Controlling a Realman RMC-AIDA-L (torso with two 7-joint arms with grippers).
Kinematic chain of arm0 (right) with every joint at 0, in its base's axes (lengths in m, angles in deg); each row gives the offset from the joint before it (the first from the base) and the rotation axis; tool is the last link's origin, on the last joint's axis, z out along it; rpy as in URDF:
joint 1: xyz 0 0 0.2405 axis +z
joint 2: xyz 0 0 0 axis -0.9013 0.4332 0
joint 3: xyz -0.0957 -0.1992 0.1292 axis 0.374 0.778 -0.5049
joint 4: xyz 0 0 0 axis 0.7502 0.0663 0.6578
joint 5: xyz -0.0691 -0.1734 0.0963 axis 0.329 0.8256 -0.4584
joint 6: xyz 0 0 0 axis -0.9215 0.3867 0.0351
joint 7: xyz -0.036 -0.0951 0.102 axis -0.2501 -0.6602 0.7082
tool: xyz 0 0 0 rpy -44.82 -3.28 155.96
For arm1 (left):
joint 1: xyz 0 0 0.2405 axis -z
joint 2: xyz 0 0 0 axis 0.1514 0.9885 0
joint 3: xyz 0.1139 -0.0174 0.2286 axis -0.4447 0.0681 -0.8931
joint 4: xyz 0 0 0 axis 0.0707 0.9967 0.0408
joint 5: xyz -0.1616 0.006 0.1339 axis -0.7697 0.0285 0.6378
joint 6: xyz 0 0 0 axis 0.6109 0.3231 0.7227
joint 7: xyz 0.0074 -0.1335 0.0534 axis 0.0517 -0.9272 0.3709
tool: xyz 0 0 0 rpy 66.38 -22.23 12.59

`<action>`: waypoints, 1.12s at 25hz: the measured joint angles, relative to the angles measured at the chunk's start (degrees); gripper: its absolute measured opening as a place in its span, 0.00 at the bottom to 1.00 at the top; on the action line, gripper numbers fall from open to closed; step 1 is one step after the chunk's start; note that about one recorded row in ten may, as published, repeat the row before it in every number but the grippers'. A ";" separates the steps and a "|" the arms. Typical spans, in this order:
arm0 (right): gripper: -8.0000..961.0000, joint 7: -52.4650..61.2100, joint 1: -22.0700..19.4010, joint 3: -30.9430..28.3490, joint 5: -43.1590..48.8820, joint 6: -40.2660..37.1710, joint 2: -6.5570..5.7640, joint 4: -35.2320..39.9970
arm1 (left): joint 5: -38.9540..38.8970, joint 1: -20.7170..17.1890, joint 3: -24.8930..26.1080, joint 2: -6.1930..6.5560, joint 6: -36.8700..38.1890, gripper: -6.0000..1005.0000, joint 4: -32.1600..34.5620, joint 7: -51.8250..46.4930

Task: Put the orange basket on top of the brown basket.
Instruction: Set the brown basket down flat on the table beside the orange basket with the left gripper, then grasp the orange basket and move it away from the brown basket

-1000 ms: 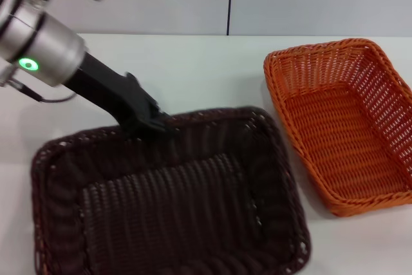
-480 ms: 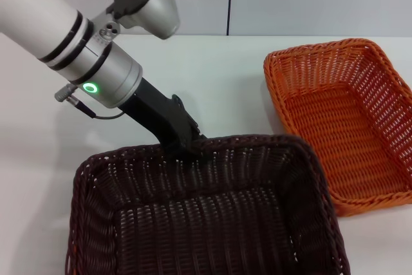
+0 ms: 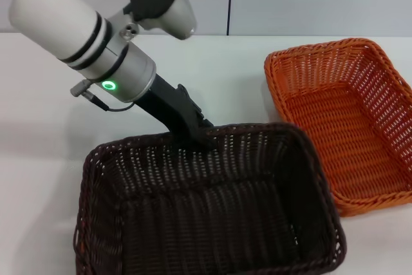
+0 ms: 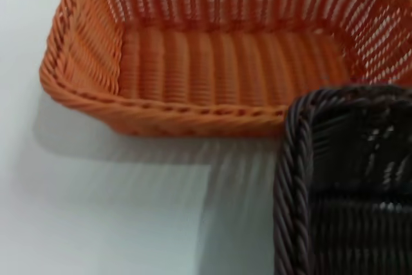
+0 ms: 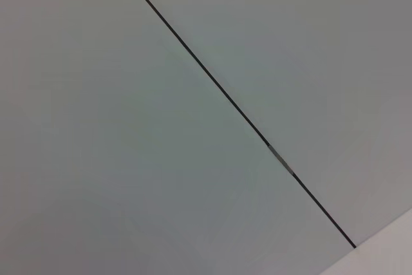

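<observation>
Right now the left gripper [image 3: 201, 134] is clamped on the far rim of the brown basket [image 3: 212, 223], which sits tilted, far edge raised, near the front of the white table [image 3: 38, 133]. Orange basket [image 3: 344, 120] rests flat on the table to the right, just beside the brown one; their rims look v. close, contact unclear. Left wrist view: brown basket's corner [image 4: 341, 178] in front of the orange basket [image 4: 212, 56]. Right gripper isn't in any view; its wrist cam shows only a pale wall w/ a dark seam [image 5: 238, 111].
</observation>
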 joint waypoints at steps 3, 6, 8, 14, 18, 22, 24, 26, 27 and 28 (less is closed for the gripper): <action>0.69 -0.01 -0.08 -0.17 0.00 0.03 -0.07 -0.25 | 0.27 -0.08 -1.58 0.03 1.16 0.29 -0.06 -0.45; 0.69 -0.02 -0.20 -0.21 0.00 0.03 -0.26 -0.72 | -0.45 -0.85 -0.91 0.02 2.25 0.38 -1.41 -0.50; 0.69 0.22 -0.31 -0.23 -0.01 -0.69 -0.32 -0.77 | -1.54 -1.70 -0.45 0.05 2.56 0.46 -2.82 -0.43; 0.69 5.95 -1.15 -1.32 -0.46 -10.94 -0.80 -0.33 | -11.65 -6.93 2.93 0.39 2.79 0.71 -8.69 2.92; 0.69 11.29 -1.71 -1.70 -0.39 -16.88 -0.93 -0.43 | -14.56 -8.30 5.53 0.49 2.26 0.84 -8.46 5.05; 0.69 15.74 -2.01 -1.11 0.41 -23.29 -0.47 -1.79 | -14.78 -8.16 5.77 0.61 0.53 0.84 -7.51 5.83; 0.69 15.86 -1.88 -1.09 0.90 -24.38 -0.37 -2.31 | -14.71 -8.06 5.64 0.62 0.52 0.84 -7.41 5.83; 0.69 15.89 -1.21 -1.03 2.43 -25.89 -0.14 -3.43 | -14.62 -7.76 5.47 0.63 0.66 0.84 -6.98 5.84; 0.69 15.76 -0.15 -1.00 4.47 -26.73 0.29 -4.29 | -14.61 -7.36 5.43 0.63 0.89 0.84 -6.48 5.86; 0.69 15.76 -0.15 -1.00 4.47 -26.73 0.29 -4.29 | -14.61 -7.36 5.43 0.63 0.89 0.84 -6.48 5.86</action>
